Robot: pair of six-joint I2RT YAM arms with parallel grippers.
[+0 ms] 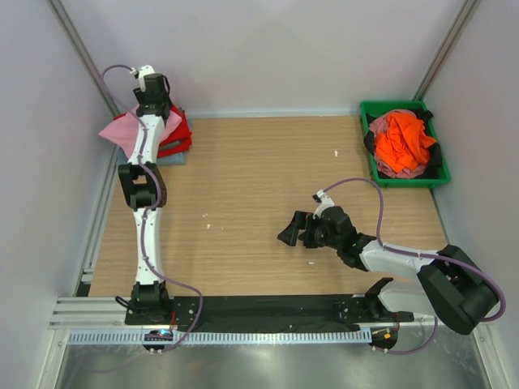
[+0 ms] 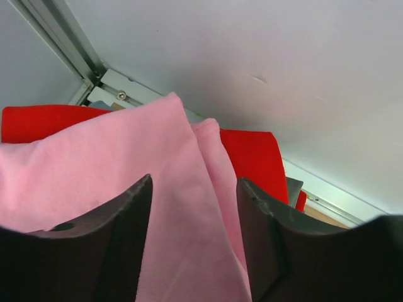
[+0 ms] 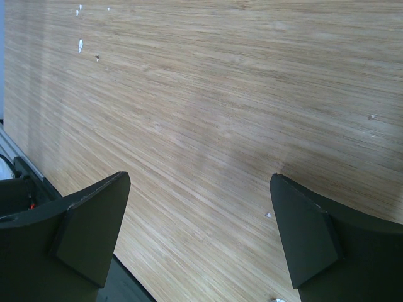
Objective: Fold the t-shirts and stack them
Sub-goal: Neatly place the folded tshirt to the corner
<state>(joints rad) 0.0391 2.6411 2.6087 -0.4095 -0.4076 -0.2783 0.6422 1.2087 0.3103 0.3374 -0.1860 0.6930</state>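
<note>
A stack of folded t-shirts lies in the far left corner. The light pink t-shirt is on top, a red one is under it, and a grey-blue edge shows at the bottom. My left gripper hovers over this stack. In the left wrist view its jaws stand partly apart, with the pink cloth lying between and below them and red cloth behind. An orange t-shirt lies crumpled in the bin. My right gripper is wide open and empty above bare wood.
The green bin stands at the back right and holds the orange shirt on some darker and pinkish cloth. White walls and metal rails close in the corner behind the stack. Small white specks dot the wooden table.
</note>
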